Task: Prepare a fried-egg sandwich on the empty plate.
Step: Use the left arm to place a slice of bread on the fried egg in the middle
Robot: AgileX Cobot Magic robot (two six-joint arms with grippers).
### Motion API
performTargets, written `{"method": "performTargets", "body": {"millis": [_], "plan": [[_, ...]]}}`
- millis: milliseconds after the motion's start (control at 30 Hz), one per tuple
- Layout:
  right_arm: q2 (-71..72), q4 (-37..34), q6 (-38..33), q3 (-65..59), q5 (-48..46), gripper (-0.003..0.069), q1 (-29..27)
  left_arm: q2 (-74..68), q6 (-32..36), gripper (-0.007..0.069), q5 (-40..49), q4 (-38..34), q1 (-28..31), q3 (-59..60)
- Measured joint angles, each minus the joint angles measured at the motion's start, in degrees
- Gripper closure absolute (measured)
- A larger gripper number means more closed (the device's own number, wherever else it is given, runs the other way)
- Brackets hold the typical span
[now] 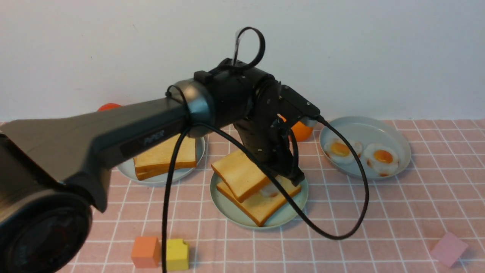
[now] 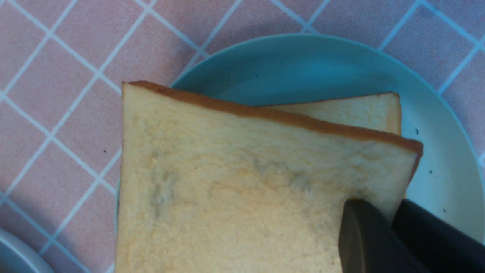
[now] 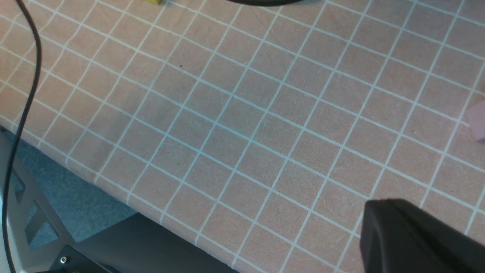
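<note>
The left black pincer (image 2: 392, 223) grasps a square golden-tan toast slice (image 2: 242, 182) by its edge, tilted over a second toast slice (image 1: 261, 208) on the round mint-green plate (image 1: 242, 220); the white fried egg (image 1: 269, 189) between them is mostly hidden, its yolk hard to make out
</note>
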State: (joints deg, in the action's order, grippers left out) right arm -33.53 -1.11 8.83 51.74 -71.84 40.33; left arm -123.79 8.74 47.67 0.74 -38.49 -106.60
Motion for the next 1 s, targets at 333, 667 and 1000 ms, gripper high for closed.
{"method": "performTargets", "body": {"millis": [333,667,1000], "plan": [[0.0,0.1,-0.9,0.0,0.0,0.0646,0.0,-2.7,-4.8,0.0542,0.6,0.1,-0.1,-2.4],[0.0,0.2,-1.3,0.0,1.4,0.0643,0.0,-3.1,-9.7,0.0542,3.5,0.1,-0.2,-4.7],[0.1,0.2,-1.3,-0.2,2.0,0.0643,0.0,-3.2,-12.7,0.0542,5.3,0.3,-1.9,-7.8]]}}
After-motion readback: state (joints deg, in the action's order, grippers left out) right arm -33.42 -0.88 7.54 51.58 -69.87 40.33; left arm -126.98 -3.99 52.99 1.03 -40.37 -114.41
